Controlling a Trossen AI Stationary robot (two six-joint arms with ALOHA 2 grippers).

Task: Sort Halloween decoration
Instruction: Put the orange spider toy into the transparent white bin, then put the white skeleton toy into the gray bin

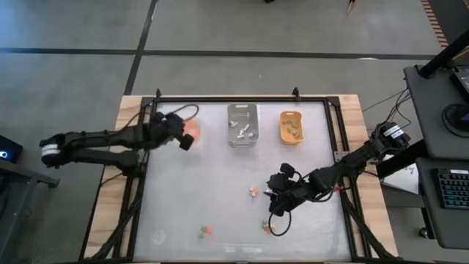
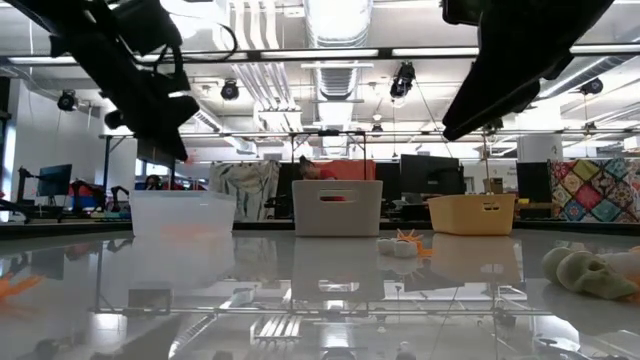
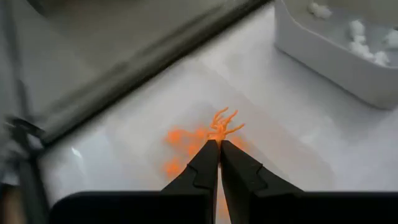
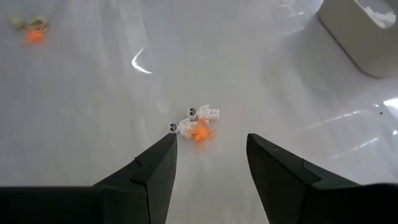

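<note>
An orange spidery trinket (image 3: 224,123) sticks out from the tips of my left gripper (image 3: 219,144), which is shut on it above the clear tray (image 1: 192,129) at the far left. That tray holds other orange trinkets (image 3: 177,137). My right gripper (image 4: 211,142) stands open above the table's middle right, slanting down. A white and orange trinket cluster (image 4: 198,123) lies on the table just beyond its fingertips. More trinkets (image 1: 267,226) lie loose near the front edge (image 1: 205,232) and under the right arm. My left gripper pinches the orange trinket by its near end (image 3: 217,135) between the very tips of its two fingers. The fingers slant down from the table's left side. The trinket's thin legs splay out past the tips, and it is lifted clear above the clear tray.
A grey tray (image 1: 242,123) with white pieces stands at the far middle, and an orange-yellow tray (image 1: 292,127) with tan pieces to its right. A pale tan trinket (image 2: 590,270) lies close to the low camera. A black frame rims the table (image 1: 242,100).
</note>
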